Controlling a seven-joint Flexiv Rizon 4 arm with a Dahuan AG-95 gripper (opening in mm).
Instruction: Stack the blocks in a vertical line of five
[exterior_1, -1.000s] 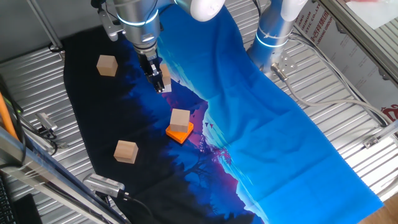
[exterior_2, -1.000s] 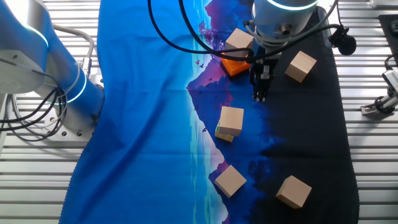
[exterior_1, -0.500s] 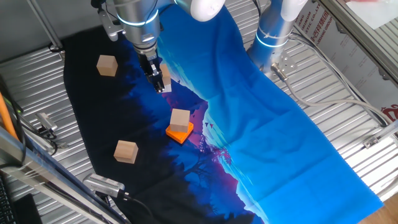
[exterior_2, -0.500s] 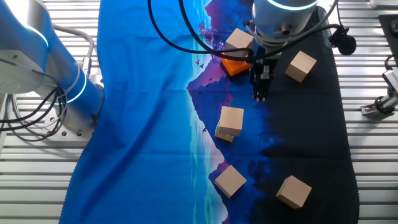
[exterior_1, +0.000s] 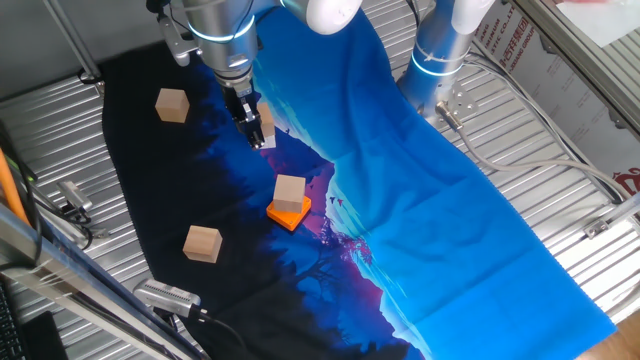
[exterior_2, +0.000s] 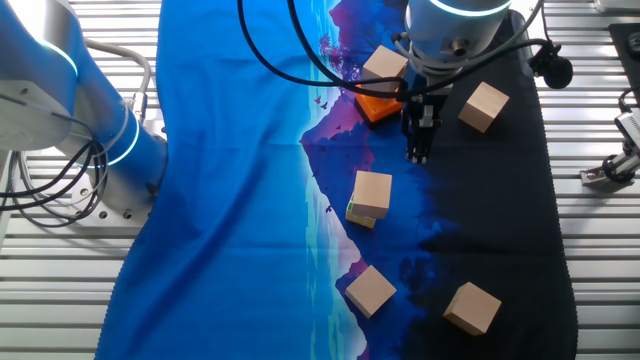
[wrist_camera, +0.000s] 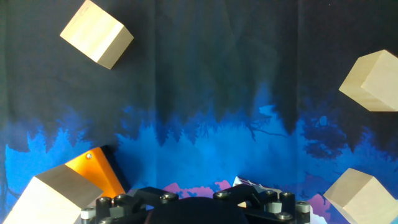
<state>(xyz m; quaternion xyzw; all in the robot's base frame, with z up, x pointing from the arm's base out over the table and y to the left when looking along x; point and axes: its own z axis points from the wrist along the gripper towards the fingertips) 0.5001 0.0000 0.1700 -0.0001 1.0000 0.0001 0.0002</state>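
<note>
**Five blocks scattered, none stacked on another**

The five blocks lie apart on the cloth (exterior_2: 250, 200). In the other fixed view, one block (exterior_2: 385, 66) sits on the orange square (exterior_2: 380, 106), another block (exterior_2: 483, 106) lies on the black part to its right, a third block (exterior_2: 372, 193) rests on the small green-and-white cube (exterior_2: 358, 214) near the middle, and two more lie lower down: a block (exterior_2: 371, 290) at the edge of the blue print and a block (exterior_2: 472, 306) on the black part. No block stands on another block.

In one fixed view only four show: the block (exterior_1: 289, 191) on the orange square (exterior_1: 288, 213), a block (exterior_1: 172, 104) up on the black cloth, a block (exterior_1: 202, 243) lower left, and a block (exterior_1: 265, 122) partly hidden behind the gripper (exterior_1: 247, 126).

The gripper (exterior_2: 417, 150) hangs above the cloth between the block on the orange square and the block on the green-and-white cube, touching neither. Its fingers are wide open and hold nothing.

The hand view looks down at the cloth's black and blue forest print, with a block in each corner region: top left (wrist_camera: 96, 33), right edge (wrist_camera: 373, 81), bottom right (wrist_camera: 354, 196), and bottom left (wrist_camera: 53, 196) over the orange square (wrist_camera: 99, 171). The fingertips show at the bottom edge there.

The cloth covers a ribbed metal table (exterior_1: 560, 210). A second arm's base (exterior_1: 440, 55) stands at the cloth's blue side.
</note>
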